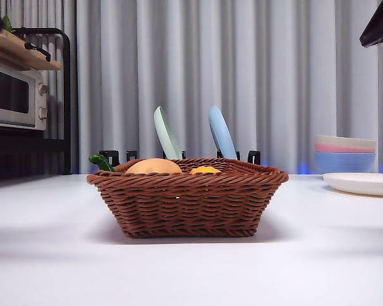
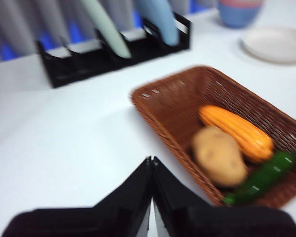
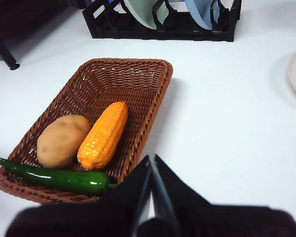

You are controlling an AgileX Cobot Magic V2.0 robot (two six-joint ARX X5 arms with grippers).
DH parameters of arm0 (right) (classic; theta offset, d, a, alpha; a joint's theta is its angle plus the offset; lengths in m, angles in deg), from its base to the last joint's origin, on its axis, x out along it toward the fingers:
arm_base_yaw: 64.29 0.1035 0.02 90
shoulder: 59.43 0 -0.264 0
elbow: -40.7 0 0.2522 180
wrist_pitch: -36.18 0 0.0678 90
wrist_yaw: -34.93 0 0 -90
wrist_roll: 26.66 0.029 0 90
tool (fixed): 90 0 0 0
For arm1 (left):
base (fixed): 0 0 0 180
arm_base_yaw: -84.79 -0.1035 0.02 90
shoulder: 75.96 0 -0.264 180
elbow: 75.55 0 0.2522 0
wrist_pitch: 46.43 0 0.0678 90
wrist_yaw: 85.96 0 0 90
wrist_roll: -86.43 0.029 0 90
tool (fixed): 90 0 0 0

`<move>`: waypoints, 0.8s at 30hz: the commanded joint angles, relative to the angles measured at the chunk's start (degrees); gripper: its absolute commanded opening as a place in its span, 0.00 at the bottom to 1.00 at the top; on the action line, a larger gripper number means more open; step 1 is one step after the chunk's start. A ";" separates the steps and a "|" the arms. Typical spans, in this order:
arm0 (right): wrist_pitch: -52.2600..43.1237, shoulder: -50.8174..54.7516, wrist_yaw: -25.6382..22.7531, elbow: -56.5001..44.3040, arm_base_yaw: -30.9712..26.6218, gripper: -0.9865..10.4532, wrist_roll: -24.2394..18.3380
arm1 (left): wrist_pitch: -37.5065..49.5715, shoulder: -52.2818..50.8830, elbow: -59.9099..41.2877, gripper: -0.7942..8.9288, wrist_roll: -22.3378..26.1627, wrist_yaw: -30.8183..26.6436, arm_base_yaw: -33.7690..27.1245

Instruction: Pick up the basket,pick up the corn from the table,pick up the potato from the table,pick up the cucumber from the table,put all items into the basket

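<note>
The brown wicker basket (image 1: 188,204) stands on the white table (image 1: 51,255). In it lie the tan potato (image 1: 153,167), the orange corn (image 1: 205,169) and the green cucumber (image 1: 102,162), whose tip sticks over the rim. The right wrist view shows the basket (image 3: 133,79) with potato (image 3: 63,139), corn (image 3: 103,134) and cucumber (image 3: 54,177) side by side. The left wrist view shows the same basket (image 2: 187,94), potato (image 2: 218,155), corn (image 2: 237,131) and cucumber (image 2: 261,177). My left gripper (image 2: 152,160) and right gripper (image 3: 151,159) are both shut, empty, raised beside the basket.
A black dish rack (image 1: 179,155) with a pale green plate (image 1: 167,132) and a blue plate (image 1: 221,132) stands behind the basket. Stacked bowls (image 1: 345,153) and a white plate (image 1: 364,183) are at the right. A microwave (image 1: 13,95) on a shelf is at the left.
</note>
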 commanded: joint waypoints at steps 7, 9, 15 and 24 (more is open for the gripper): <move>-0.20 0.07 -0.22 -0.37 0.02 0.09 0.52 | 12.48 -11.89 -16.20 0.08 -1.60 0.46 -16.61; -0.20 0.07 -0.22 -0.37 0.02 0.09 0.52 | 12.68 -16.48 -20.28 0.08 -2.80 1.60 -20.26; -0.20 0.07 -0.22 -0.37 0.02 0.09 0.52 | 12.61 -25.90 -29.05 0.08 -2.73 7.41 -27.43; -0.17 0.07 -0.22 -0.37 0.02 0.09 0.52 | 12.70 -29.88 -33.90 0.08 -0.63 10.08 -31.15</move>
